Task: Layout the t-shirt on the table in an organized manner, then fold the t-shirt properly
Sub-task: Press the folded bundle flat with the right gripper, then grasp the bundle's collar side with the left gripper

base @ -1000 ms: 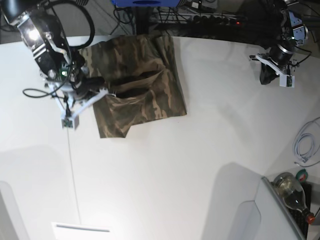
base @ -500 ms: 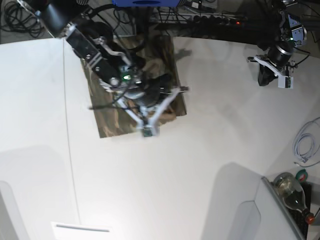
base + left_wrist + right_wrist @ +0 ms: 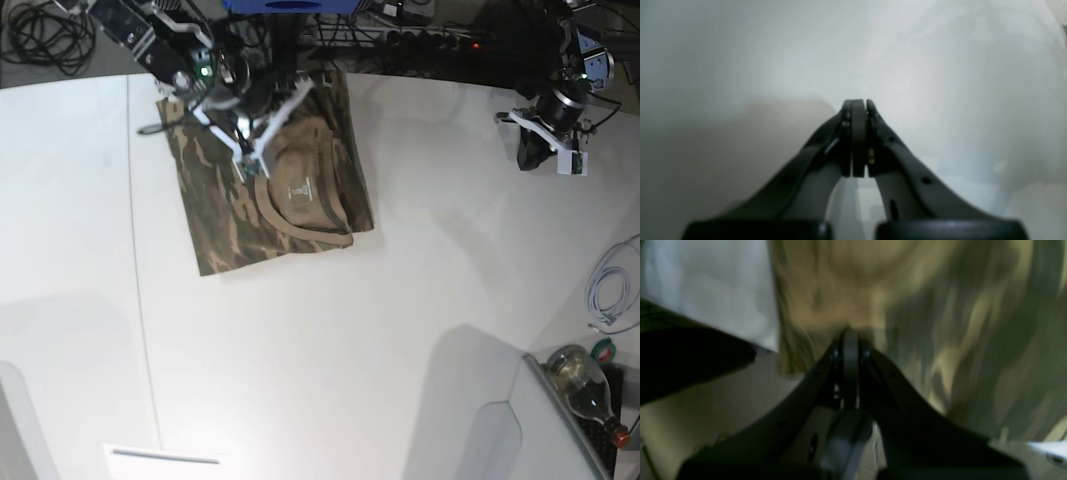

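On the white table [image 3: 400, 300] the folded camouflage t-shirt [image 3: 225, 215] shows its neck label [image 3: 298, 190], unreadable, while both the left gripper [image 3: 858, 103] and right gripper [image 3: 850, 335] are pressed together on nothing.

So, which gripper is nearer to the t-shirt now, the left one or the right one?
The right. The right gripper is directly over the t-shirt, near its far edge. The left gripper hovers over bare table, well apart from the cloth.
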Robot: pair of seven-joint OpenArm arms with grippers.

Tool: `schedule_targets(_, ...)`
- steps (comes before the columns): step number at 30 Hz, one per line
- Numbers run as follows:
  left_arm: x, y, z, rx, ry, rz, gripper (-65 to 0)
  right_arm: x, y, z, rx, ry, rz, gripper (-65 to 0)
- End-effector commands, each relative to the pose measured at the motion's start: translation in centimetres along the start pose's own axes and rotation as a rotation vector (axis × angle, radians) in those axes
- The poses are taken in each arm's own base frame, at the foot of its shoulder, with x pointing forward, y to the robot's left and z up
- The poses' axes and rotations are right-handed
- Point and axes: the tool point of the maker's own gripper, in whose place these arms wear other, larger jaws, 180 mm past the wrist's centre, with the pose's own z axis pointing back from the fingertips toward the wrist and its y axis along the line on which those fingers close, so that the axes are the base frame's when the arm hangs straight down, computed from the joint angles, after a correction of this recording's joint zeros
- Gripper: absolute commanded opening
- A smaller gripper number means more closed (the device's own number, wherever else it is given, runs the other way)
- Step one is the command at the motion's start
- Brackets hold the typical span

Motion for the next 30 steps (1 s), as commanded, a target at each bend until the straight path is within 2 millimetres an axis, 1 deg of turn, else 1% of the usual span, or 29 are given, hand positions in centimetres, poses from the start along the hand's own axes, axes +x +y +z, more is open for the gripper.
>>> schedule_targets(1, 1.5, 0.7, 0.1, 0.008, -0.042, -0.014, -65.0, 1.5, 0.0, 0.1, -0.001, -0.072, 0.001, -64.2)
schedule_targets(4, 1.6, 0.6, 0.1, 0.007, -0.047, -0.013, -65.0, -0.8, -0.4, -1.0, -0.024, -0.037, 0.0, -64.2)
schedule_targets(6, 1.5, 0.4, 0.0, 0.002, -0.043, -0.017, -65.0, -2.5, 0.4, -1.6, -0.01, -0.005, 0.034, -64.2)
schedule_targets(7, 1.4, -0.2, -0.2, -0.016, -0.035, -0.027, -65.0, -2.7, 0.7, -1.6, -0.003, -0.003, 0.043, -64.2)
schedule_targets(9, 0.9, -1.5, -0.7, -0.054, -0.016, -0.045, -65.0, -3.2, 0.6, -1.6, -0.006, 0.01, 0.046, -64.2)
schedule_targets(12, 0.4, -2.8, -1.0, -0.087, -0.003, -0.053, -65.0, -3.4, 0.7, -1.6, 0.001, 0.014, 0.051, -64.2)
schedule_targets(14, 0.4, -3.4, -1.1, -0.103, -0.002, -0.05, -65.0, -3.1, 1.0, -1.4, 0.01, 0.005, 0.054, -64.2)
schedule_targets(17, 0.3, -5.2, -1.6, -0.151, 0.005, -0.07, -65.0, -2.6, 1.7, -0.7, 0.033, 0.002, 0.053, -64.2)
schedule_targets(19, 1.2, -6.8, -1.6, -0.193, -0.016, -0.101, -65.0, -1.9, 2.1, 0.5, 0.054, -0.02, 0.052, -64.2)
schedule_targets(21, 2.5, -9.3, -0.9, -0.254, -0.062, -0.1, -65.0, -0.8, 2.8, 1.9, 0.082, -0.062, 0.054, -64.2)
schedule_targets(23, 4.6, -11.8, 0.0, -0.324, -0.117, -0.056, -65.0, 0.5, 2.2, 2.9, 0.08, -0.103, 0.04, -64.2)
schedule_targets(24, 5.4, -12.4, 0.3, -0.346, -0.128, -0.025, -65.0, 0.6, 2.0, 3.0, 0.075, -0.107, 0.031, -64.2)
schedule_targets(26, 7.0, -13.7, 0.8, -0.393, -0.146, 0.047, -65.0, 1.2, 0.7, 3.2, 0.044, -0.124, 0.0, -64.1)
schedule_targets(28, 7.7, -15.3, 1.2, -0.448, -0.14, 0.091, -65.0, 1.2, -0.6, 3.3, 0.014, -0.129, -0.035, -64.1)
schedule_targets(30, 7.7, -17.2, 1.4, -0.507, -0.117, 0.116, -65.0, 1.4, -2.1, 3.5, -0.022, -0.137, -0.065, -63.9)
